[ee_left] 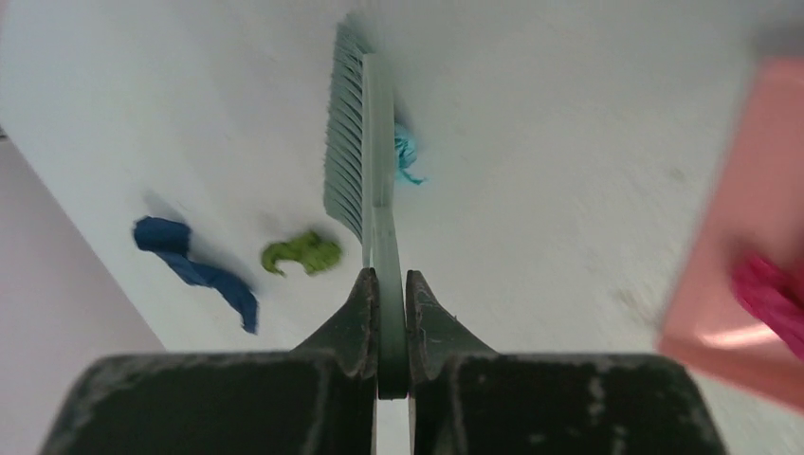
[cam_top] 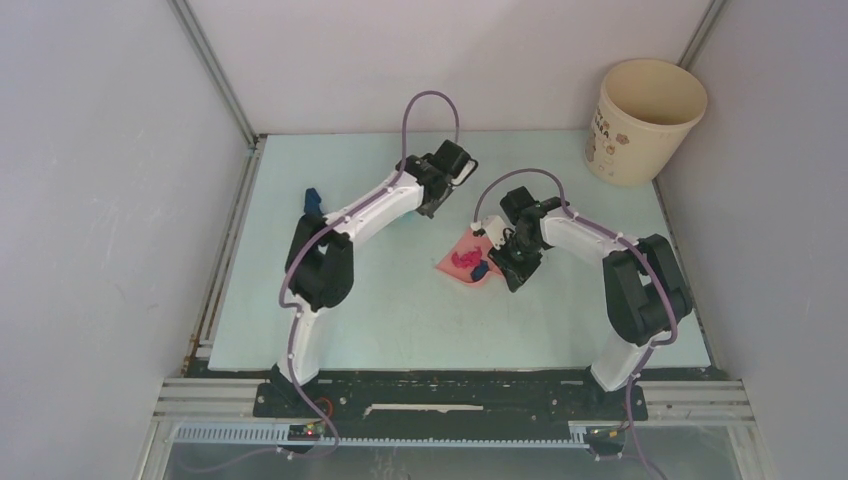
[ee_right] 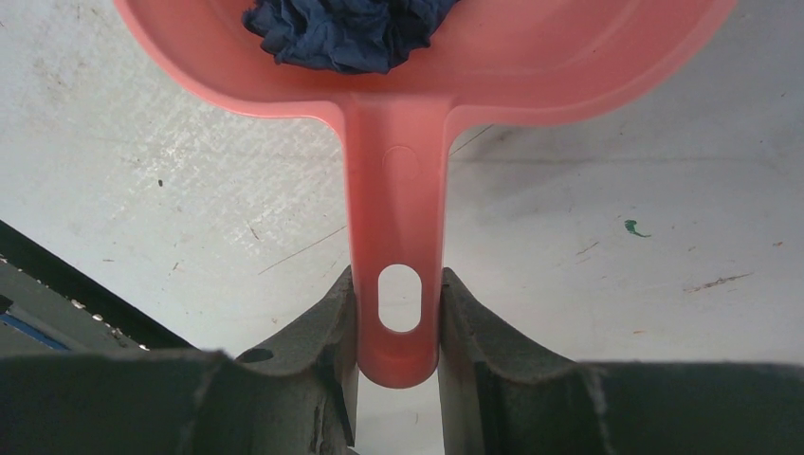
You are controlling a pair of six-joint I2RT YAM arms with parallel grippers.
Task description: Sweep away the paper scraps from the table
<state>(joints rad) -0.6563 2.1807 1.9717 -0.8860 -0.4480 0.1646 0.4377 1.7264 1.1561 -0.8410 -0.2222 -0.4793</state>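
The left claw (ee_left: 387,284) is pinched almost shut on the thin handle of the brush (ee_left: 365,142), which reaches out over the worktop (cam_top: 400,320). Whether the bristles touch the surface cannot be told. A teal scrap (ee_left: 408,156) lies just beside the brush's back, on the side facing the dustpan (ee_right: 393,171). A green scrap (ee_left: 301,253) lies just beside the bristles, and a blue scrap (ee_left: 194,270) sits farther out, near the left wall. The right claw (ee_right: 398,284), partly open, clamps the dustpan's handle between both fingers and holds the pan near the middle of the worktop. Inside the pan are a dark blue scrap (ee_right: 346,33) and a magenta scrap (ee_left: 773,294). By my reckoning the job is partway through: some scraps are gathered, at least three are loose on the left side, and the pan is not yet emptied. The bucket (cam_top: 643,120) at the far right corner looks the likely place for that.
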